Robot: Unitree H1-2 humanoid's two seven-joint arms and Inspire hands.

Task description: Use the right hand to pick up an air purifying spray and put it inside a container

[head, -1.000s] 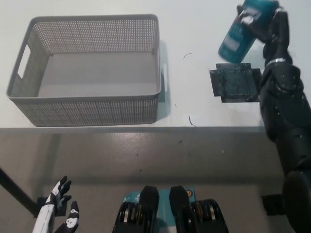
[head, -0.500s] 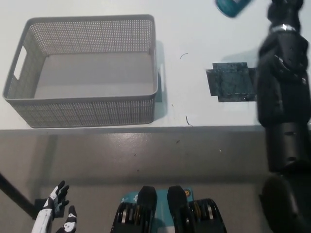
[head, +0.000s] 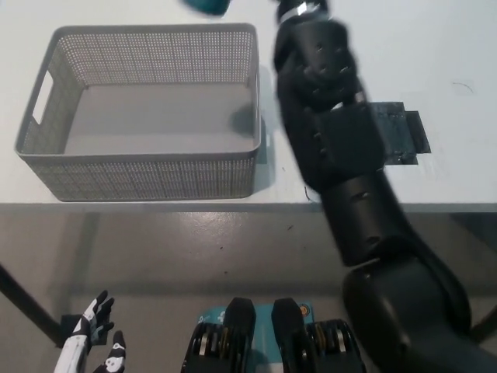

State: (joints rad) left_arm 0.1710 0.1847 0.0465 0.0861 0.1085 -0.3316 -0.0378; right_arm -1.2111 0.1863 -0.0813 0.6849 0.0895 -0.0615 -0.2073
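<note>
White tabletop [head: 155,12] | grey perforated plastic basket [head: 140,167] down-left of black right hand [head: 299,8], grip out of frame, cannot tell | teal spray can [head: 206,6] left of it, over far rim | step: carry-over; next: lower, release | white left hand [head: 97,350] idle, fingers spread

Only the bottom of the teal air purifying spray can [head: 206,6] shows at the picture's top edge, above the back rim of the empty grey perforated plastic basket [head: 140,167] standing upright on the white desk [head: 435,47]
</note>
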